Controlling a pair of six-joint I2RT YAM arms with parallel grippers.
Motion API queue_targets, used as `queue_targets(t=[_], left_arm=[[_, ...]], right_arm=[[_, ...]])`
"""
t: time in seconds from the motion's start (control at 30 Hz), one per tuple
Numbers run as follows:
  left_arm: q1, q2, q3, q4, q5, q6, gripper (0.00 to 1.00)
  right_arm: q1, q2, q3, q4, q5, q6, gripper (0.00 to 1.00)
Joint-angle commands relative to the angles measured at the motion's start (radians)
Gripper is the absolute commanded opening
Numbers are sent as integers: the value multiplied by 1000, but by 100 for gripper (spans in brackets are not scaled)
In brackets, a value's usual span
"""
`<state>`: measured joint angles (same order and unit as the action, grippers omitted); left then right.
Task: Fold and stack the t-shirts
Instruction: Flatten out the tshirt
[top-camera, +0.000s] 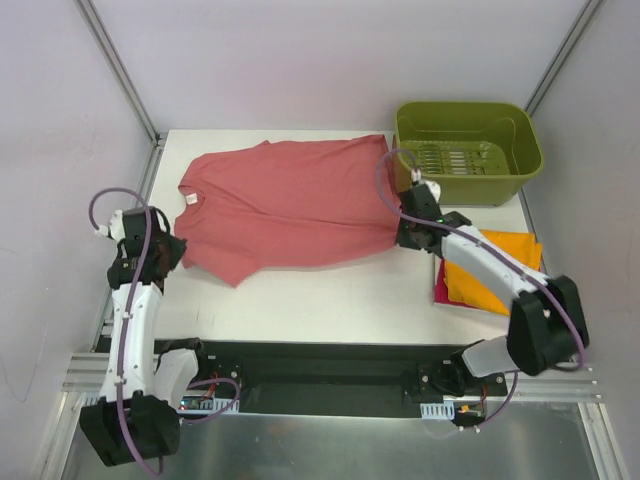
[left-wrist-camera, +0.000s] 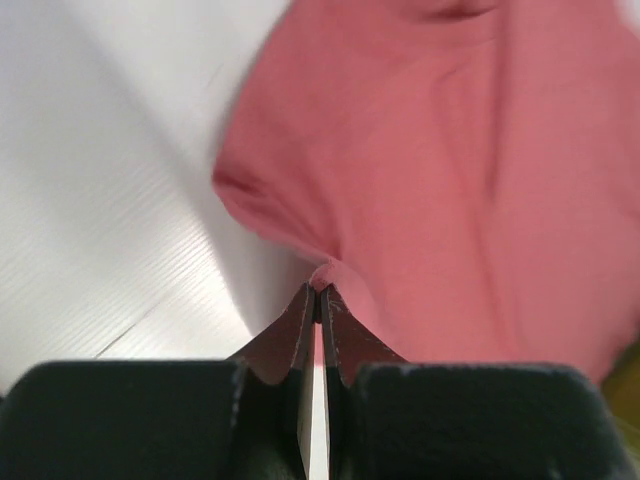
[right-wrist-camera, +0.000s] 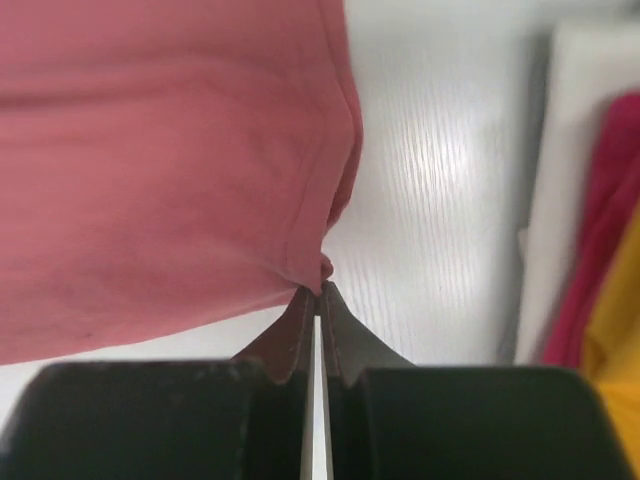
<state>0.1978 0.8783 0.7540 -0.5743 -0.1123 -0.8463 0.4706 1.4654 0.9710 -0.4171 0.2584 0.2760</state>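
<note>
The dusty-red t-shirt (top-camera: 285, 205) is spread out over the white table, its near edge lifted, collar to the left. My left gripper (top-camera: 179, 251) is shut on a pinch of its near shoulder, seen close in the left wrist view (left-wrist-camera: 318, 291). My right gripper (top-camera: 402, 235) is shut on the shirt's near hem corner, seen in the right wrist view (right-wrist-camera: 319, 288). The orange t-shirt (top-camera: 467, 283) lies folded on the magenta-pink t-shirt (top-camera: 440, 288) at the right of the table. Both also show in the right wrist view: the pink one (right-wrist-camera: 592, 250), the orange one (right-wrist-camera: 620, 340).
A green tub (top-camera: 467, 148) stands at the back right corner, with nothing in it. The shirt's far hem lies close to the tub's left wall. Metal frame posts run along the left and right sides. Bare table (top-camera: 330, 300) lies in front of the shirt.
</note>
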Motion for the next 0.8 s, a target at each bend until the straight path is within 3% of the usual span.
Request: queue_targets(t=[0.0,0.33,0.5,0.77], left_arm=[[3,-77,221,60,17,82,0],[3,-67,773,91,111,263,0],[3,-9,1089,94,209,361,0],[5,45,1430,94,241,440,0]], right_arm=[[5,-235,129,40,59,-153,1],[7,-496,425,-3,59,-326,1],[7,-554,613,-115,-73,-360,1],[7,-577,938,-291,-237,-388,1]])
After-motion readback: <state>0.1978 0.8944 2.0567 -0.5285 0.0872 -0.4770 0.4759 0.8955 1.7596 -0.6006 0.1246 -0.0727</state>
